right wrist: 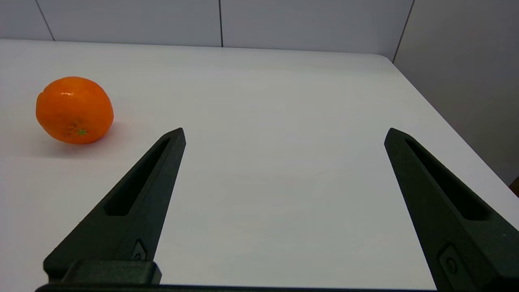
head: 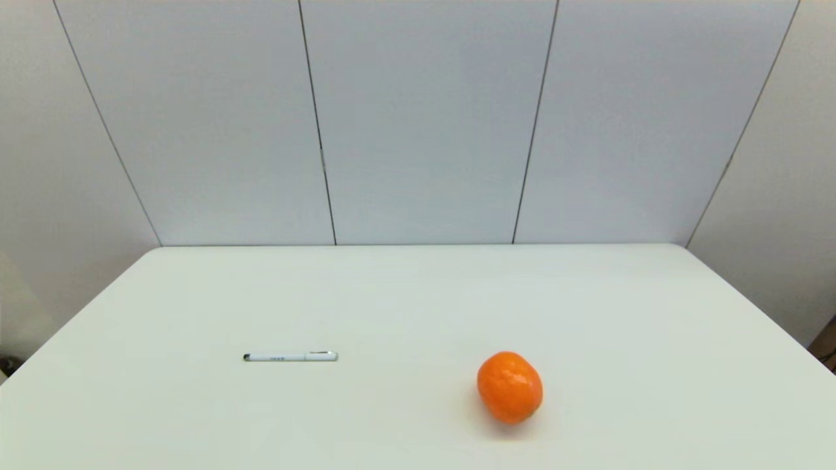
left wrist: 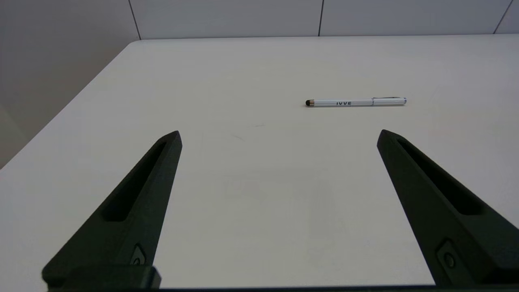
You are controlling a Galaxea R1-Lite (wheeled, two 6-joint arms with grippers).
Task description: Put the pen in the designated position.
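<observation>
Head view: the pen (head: 290,356) lies flat on the white table (head: 418,294), left of centre, its long axis running left to right, black tip to the left and clip end to the right. An orange fruit (head: 509,387) sits well apart to its right and slightly nearer. Neither arm shows here. No outline or marker identifies the designated position; you will have to judge the spot yourself.

Left wrist view: the left gripper (left wrist: 279,133) is spread wide, empty, held low over bare tabletop. The pen (left wrist: 356,102) lies beyond the fingertips and toward the right-hand finger, not touching either. This arm looks the natural one for the pick. Advise: shift right until the barrel's printed middle is centred between the fingers, then turn the wrist so they close across the barrel, not along it. Descend until the tips nearly meet the table; a slim round barrel will likely roll if nudged off-centre.

Right wrist view: the right gripper (right wrist: 285,130) is also spread and empty, over the table's right side, with the fruit (right wrist: 74,109) to its left. Leave it idle.
</observation>
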